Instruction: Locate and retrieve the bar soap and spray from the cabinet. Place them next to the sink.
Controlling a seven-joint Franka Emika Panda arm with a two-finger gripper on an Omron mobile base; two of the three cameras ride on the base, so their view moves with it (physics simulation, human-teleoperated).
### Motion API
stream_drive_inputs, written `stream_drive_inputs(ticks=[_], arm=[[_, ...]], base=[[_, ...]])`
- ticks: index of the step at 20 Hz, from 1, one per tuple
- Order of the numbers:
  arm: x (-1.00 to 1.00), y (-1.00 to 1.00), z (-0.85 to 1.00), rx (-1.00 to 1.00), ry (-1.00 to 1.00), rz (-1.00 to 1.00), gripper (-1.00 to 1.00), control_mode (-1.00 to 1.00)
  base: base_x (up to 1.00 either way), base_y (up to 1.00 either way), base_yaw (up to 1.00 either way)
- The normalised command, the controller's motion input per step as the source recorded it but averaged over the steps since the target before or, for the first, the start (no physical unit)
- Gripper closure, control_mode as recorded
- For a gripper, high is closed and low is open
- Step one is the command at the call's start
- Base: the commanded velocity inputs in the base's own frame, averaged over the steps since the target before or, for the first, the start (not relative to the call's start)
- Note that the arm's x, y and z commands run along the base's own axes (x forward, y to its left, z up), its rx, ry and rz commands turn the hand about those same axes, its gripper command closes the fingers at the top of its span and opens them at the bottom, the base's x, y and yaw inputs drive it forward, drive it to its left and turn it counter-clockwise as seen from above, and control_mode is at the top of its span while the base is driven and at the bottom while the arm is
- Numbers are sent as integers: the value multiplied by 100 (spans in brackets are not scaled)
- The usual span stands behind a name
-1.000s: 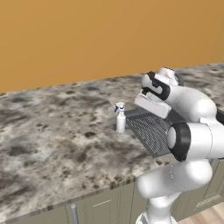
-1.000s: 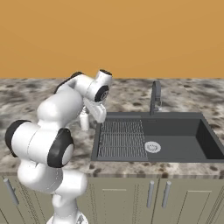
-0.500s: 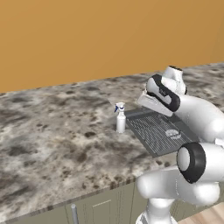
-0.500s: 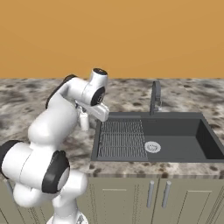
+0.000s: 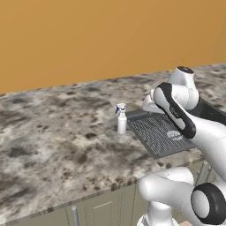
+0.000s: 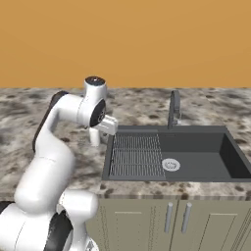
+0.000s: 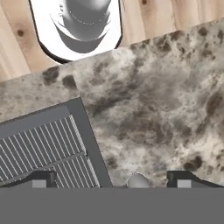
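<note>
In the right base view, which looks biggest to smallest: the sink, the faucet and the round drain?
1. The sink, widest by far.
2. The faucet, a thin curved neck behind the basin.
3. The drain, a small round disc in the basin floor.

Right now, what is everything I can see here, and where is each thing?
Small white spray bottle with blue-grey trigger head: one, upright on the counter just left of the drainboard.
Dark grey rectangular sink with ribbed drainboard: one, set into the counter.
Dark curved faucet: one, behind the basin.
Mottled grey-brown stone counter: one, along the orange wall.
Grey-green base cabinets: below the counter.
White arm's gripper: one, tips apart above the counter beside the drainboard edge.
</note>
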Motion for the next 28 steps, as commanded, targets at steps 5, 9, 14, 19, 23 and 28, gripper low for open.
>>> stream_drive_inputs(ticks=[5,9,14,19,23,28], arm=[[-67,-5,26,-7,-24,21,-100,-100],[-67,1,26,-6,-22,20,-100,-100],[-43,14,24,-16,-7,9,-100,-100],[0,41,3,-22,24,-9,-100,-100],[-8,1,4,-12,29,-16,-100,-100],[-44,-14,0,3,7,-9,-100,-100]], base=[[0,0,0],[0,0,0],[0,0,0],[0,0,0],[0,0,0],[0,0,0]])
